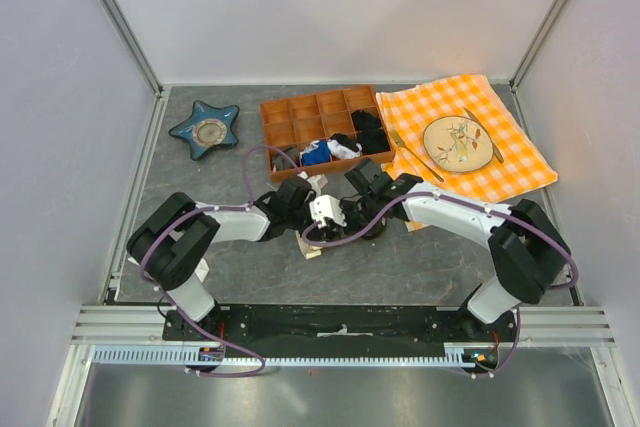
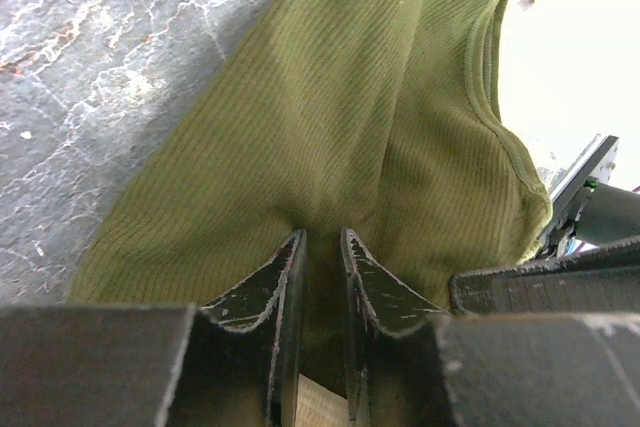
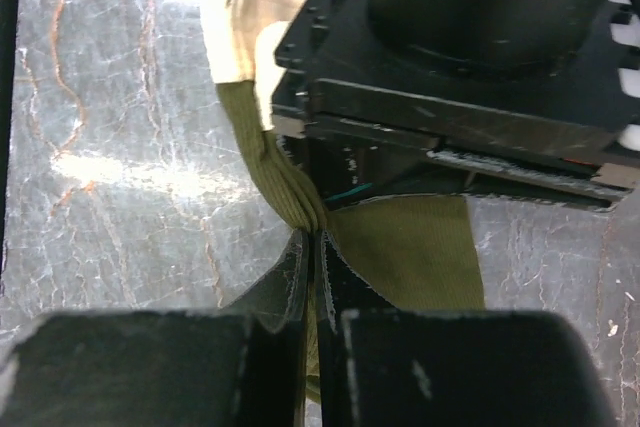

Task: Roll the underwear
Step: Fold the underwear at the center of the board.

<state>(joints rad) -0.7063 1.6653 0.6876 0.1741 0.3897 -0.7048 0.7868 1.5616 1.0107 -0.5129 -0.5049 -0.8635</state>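
Note:
The olive-green underwear lies on the grey marble table, with its cream waistband at the far end in the right wrist view. From above it is almost hidden under both grippers; only a cream corner shows. My left gripper is shut on a fold of the olive cloth, with a narrow gap filled by fabric. My right gripper is shut on a bunched edge of the same cloth. The two grippers sit side by side at the table's middle.
A wooden compartment tray stands behind the grippers with black, blue and white small garments in its front cells. A blue star dish is at the back left. An orange checked cloth with a plate and cutlery lies at the back right.

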